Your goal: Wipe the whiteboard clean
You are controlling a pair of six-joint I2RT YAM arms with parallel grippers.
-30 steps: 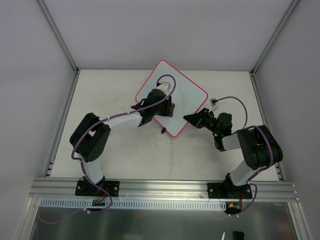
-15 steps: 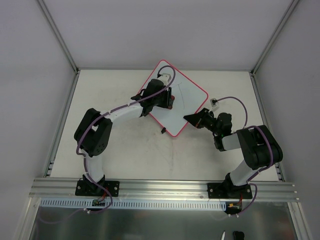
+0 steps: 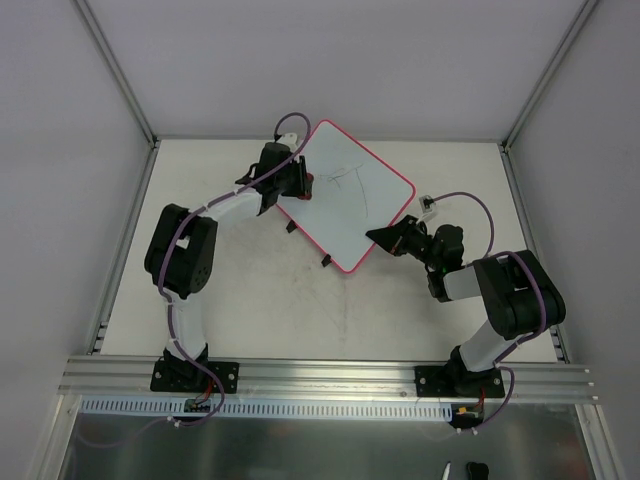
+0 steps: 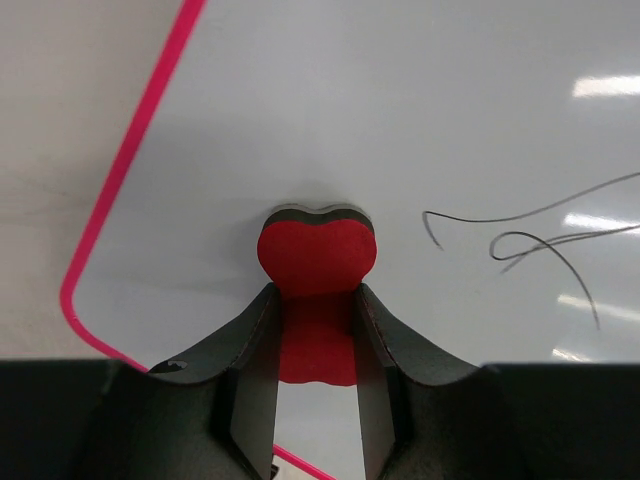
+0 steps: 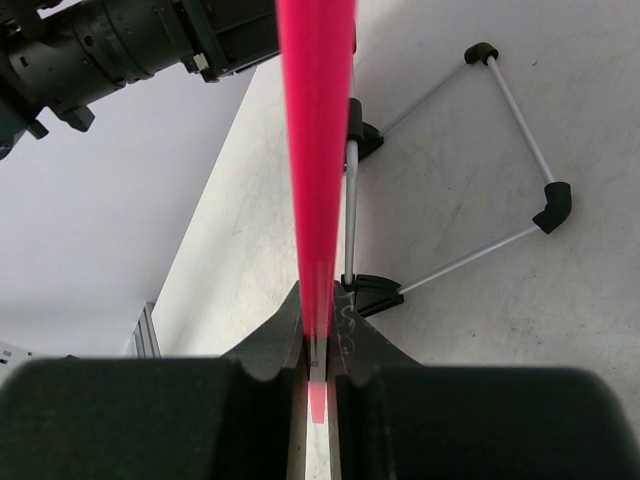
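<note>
The whiteboard [image 3: 352,200] is a white square with a red-pink rim, lying as a diamond at the table's middle back. Thin black pen lines [image 3: 352,178] cross its centre, and they show at right in the left wrist view [image 4: 540,235]. My left gripper [image 3: 298,182] is shut on a red bow-shaped eraser [image 4: 317,285], pressed on the board [image 4: 420,120] near its left corner. My right gripper [image 3: 380,237] is shut on the board's right lower rim, seen edge-on as a pink strip [image 5: 315,150].
The board's wire stand with black clips [image 5: 450,200] shows beneath it in the right wrist view. Two black clips [image 3: 325,262] stick out along the board's lower left edge. A small white connector [image 3: 429,207] sits on my right wrist. Grey walls enclose the table.
My left gripper has slid the eraser from the board's middle up and left to its left corner. The pen lines it covered now show. The right gripper has held still.
</note>
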